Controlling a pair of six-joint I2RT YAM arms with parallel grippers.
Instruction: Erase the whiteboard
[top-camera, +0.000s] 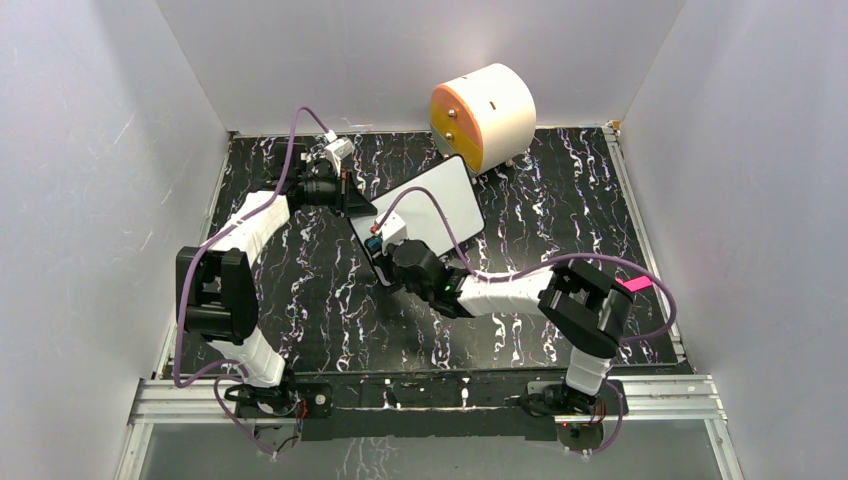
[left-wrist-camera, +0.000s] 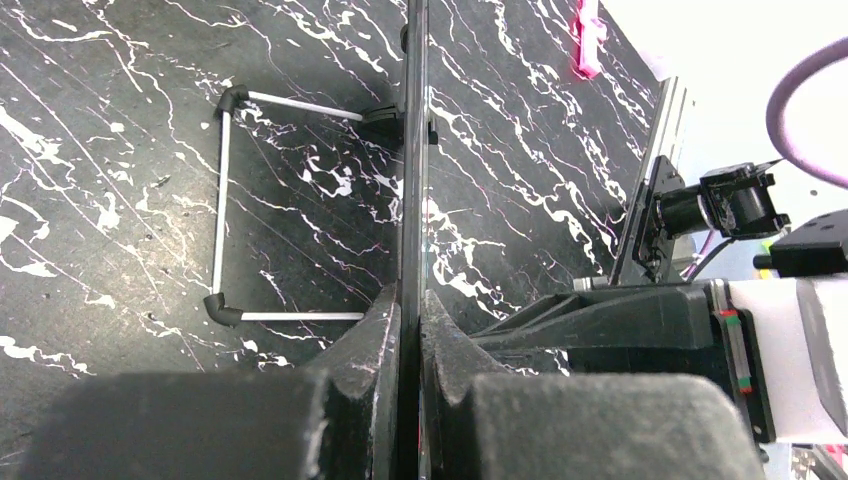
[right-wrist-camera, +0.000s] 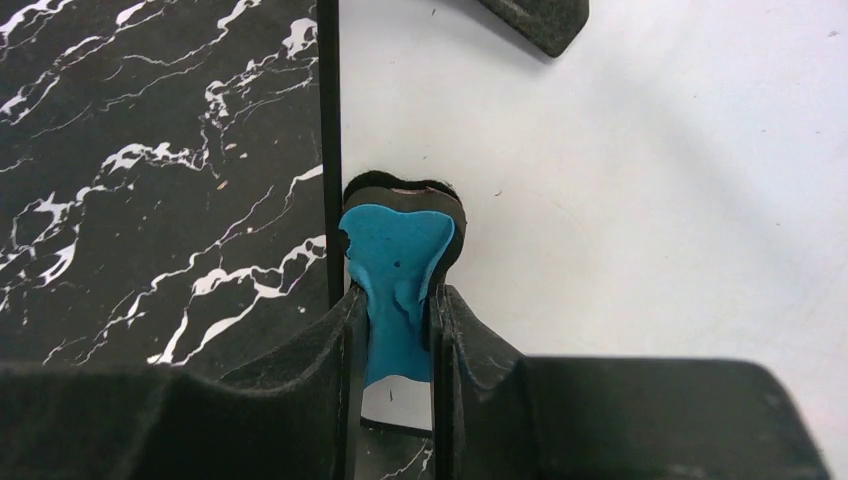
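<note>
Mid-table, left gripper (left-wrist-camera: 412, 302) clamps the blank black-framed whiteboard (top-camera: 437, 198), right gripper (right-wrist-camera: 398, 300) pinches blue pad (right-wrist-camera: 394, 246)

Plain white walls (top-camera: 400, 60); black white-veined tabletop (top-camera: 320, 300); round cream-and-orange drawer unit (top-camera: 495, 110) at back

No text, label, brand, number or sign can be read in any of the views. On the white face of the whiteboard (right-wrist-camera: 650, 200) only a few tiny dark specks are seen, too small to be taken as writing.
</note>
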